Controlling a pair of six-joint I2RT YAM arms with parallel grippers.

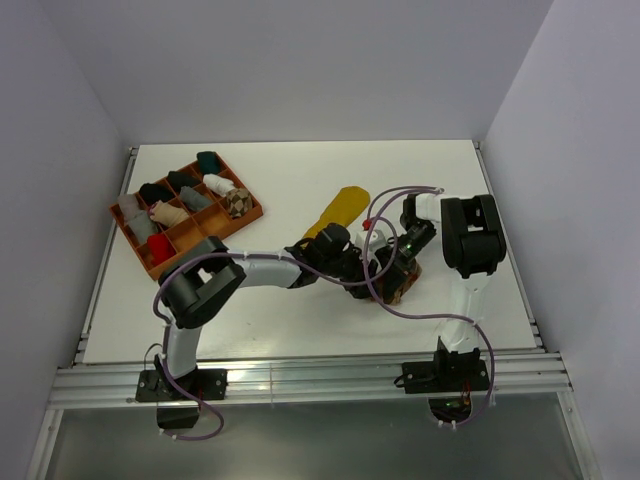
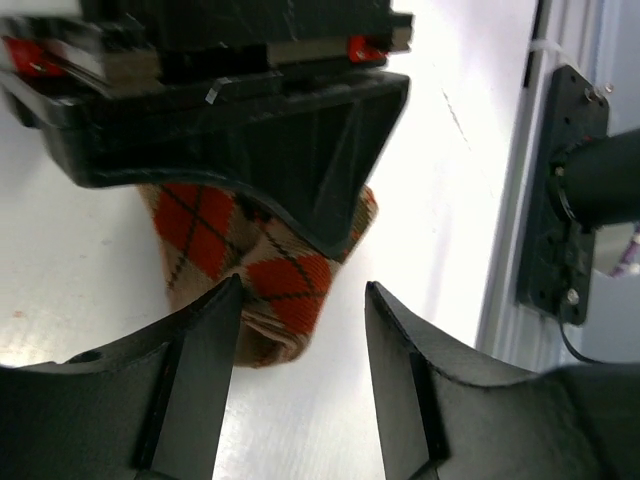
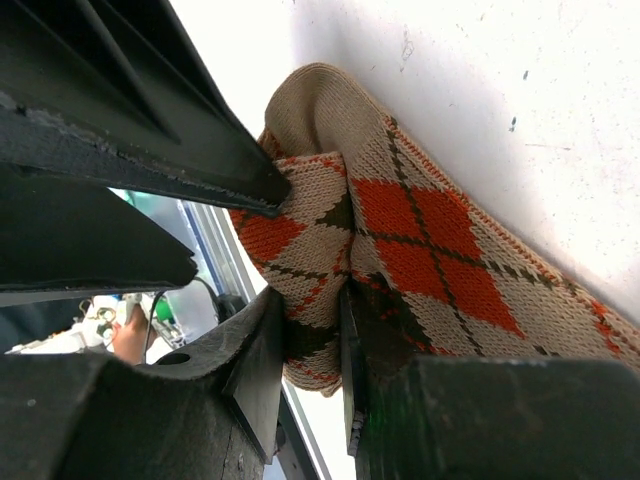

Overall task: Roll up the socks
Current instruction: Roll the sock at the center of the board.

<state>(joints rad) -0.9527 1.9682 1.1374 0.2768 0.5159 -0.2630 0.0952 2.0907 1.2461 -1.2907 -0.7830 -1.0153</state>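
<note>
**Argyle sock point(image 3: 420, 250), partly folded, pinched in my right gripper point(image 3: 318, 315)**

The sock lies on the table point(image 1: 500, 200) right of centre, under both my wrists. In the right wrist view its long axis runs diagonally, flat from lower right to a doubled-over end at upper left. From overhead it is too covered to tell its heading. My right gripper is clamped tight on a fold of the knit. My left gripper point(image 2: 300, 300) stands with jaws well apart, holding nothing, one fingertip against the folded end. The mustard sock point(image 1: 340, 208) lies flat just beyond, angled near-left to far-right. A tray point(image 1: 130, 240) of small bundles sits far left.
</note>
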